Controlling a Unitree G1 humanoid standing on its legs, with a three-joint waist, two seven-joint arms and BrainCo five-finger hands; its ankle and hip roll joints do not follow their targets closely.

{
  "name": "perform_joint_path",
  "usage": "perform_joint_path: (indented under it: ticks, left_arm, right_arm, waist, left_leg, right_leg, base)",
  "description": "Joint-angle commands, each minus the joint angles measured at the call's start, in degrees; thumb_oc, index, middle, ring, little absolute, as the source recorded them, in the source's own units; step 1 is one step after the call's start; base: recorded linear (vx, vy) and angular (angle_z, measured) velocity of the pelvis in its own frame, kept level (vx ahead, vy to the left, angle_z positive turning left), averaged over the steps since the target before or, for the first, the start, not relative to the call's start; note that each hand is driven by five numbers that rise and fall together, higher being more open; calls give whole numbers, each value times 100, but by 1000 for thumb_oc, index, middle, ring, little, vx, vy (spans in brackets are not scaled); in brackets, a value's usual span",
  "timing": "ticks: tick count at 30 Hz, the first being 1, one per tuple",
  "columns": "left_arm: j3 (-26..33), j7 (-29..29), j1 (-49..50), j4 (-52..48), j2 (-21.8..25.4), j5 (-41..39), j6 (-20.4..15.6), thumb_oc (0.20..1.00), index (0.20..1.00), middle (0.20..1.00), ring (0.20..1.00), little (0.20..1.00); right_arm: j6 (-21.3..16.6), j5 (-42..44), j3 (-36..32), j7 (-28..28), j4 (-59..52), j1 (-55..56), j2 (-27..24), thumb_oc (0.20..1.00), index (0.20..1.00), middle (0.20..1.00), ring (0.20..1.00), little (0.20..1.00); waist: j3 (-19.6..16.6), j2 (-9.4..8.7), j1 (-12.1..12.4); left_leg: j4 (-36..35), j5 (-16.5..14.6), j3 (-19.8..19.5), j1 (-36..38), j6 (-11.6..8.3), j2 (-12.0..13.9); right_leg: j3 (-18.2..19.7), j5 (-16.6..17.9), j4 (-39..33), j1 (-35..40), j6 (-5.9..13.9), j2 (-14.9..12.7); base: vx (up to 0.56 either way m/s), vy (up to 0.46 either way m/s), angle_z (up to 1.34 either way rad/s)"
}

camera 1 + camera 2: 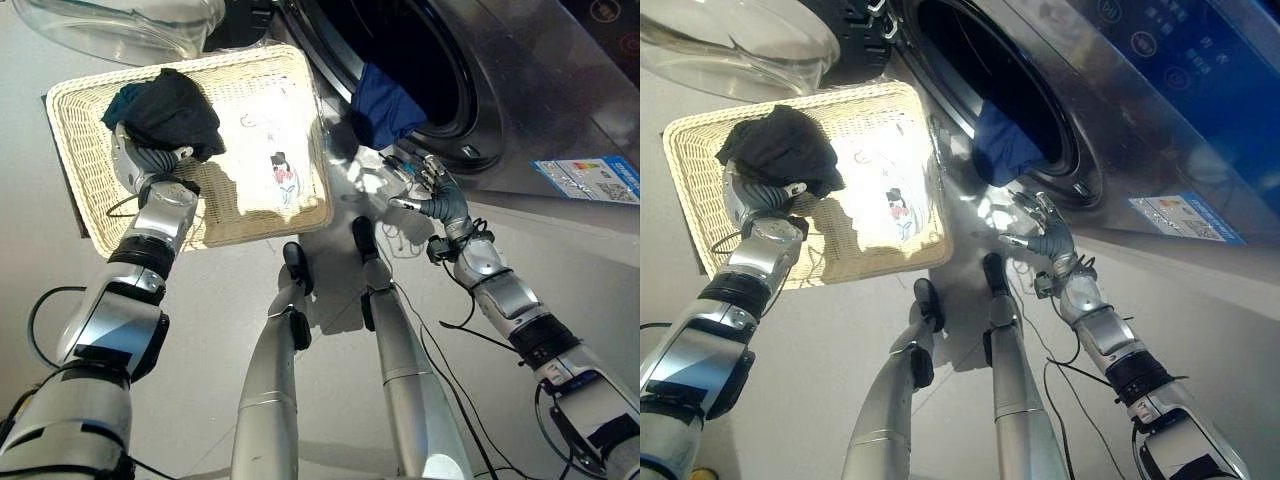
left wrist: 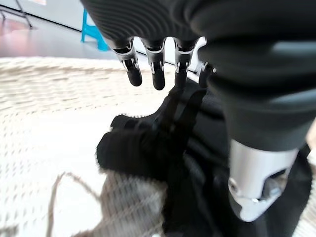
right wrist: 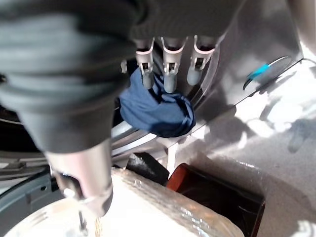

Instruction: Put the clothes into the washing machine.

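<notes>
Floor (image 1: 300, 420): we see grey, plain.
On floor: wicker basket (image 1: 80, 150), washer (image 1: 540, 90), its glass door (image 1: 120, 25) swung open.

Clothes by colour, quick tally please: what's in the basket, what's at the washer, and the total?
Black: 1, the black garment in the wicker basket, under the left hand.
Blue: 1, the blue garment hanging over the washing machine door rim, near the open right hand.
Total: 2.
</notes>
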Motion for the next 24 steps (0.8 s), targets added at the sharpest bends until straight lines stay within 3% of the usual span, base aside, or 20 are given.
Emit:
perform_joint_path:
  ticks: [1,14,15,16,21,24]
  left_arm:
    - [171,-66,-72,281,490,-221,-1,1000,1000,1000,1000,1000]
    - [-218,-470,-563,897,978,399,437,1000,1000,1000,1000,1000]
    - [-306,-552,-632,925,1038,533,448,347,347,347,347,347]
    - [-370,-613,-675,956,1093,669,418,200,200,200,200,200]
    - [-629,-513,-875,914,1196,850,290,200,200,200,200,200]
    - [-649,-74,-1013,764,1143,751,-175,200,200,200,200,200]
  right_arm:
    - [-247,180,-106,-20,-393,110,39,1000,1000,1000,1000,1000]
    - [-129,504,-40,387,-591,587,-28,1000,1000,1000,1000,1000]
    - [-156,598,-24,437,-621,642,-68,1000,1000,1000,1000,1000]
    - [-182,663,-19,483,-637,688,-98,1000,1000,1000,1000,1000]
    - [-321,900,-28,667,-730,897,-118,1000,1000,1000,1000,1000]
    - [-372,881,44,748,-812,1021,-8,1000,1000,1000,1000,1000]
  waist:
    - [-77,-214,53]
    - [-77,-366,-108]
    - [-77,-396,-135]
    - [-77,-412,-155]
    - [-77,-478,-230]
    - [-77,-534,-252]
  left_leg:
    - [830,-628,144,77,-169,-198]
    - [1063,-811,185,-118,-113,-195]
    - [1070,-830,187,-140,-106,-196]
    - [1061,-834,189,-153,-108,-194]
    - [1070,-875,184,-204,-95,-196]
    - [1082,-909,159,-216,-92,-200]
  right_leg:
    - [-519,-35,-239,160,62,107]
    - [-375,38,-129,-80,75,160]
    - [-356,71,-160,-101,79,173]
    - [-343,92,-191,-110,85,183]
    - [-282,141,-202,-169,94,230]
    - [-249,140,-202,-172,92,263]
  base:
    - [6,67,-3]
    - [-6,53,-1]
    - [-17,46,0]
    - [-18,53,-1]
    - [-3,14,0]
    - [-7,-13,-2]
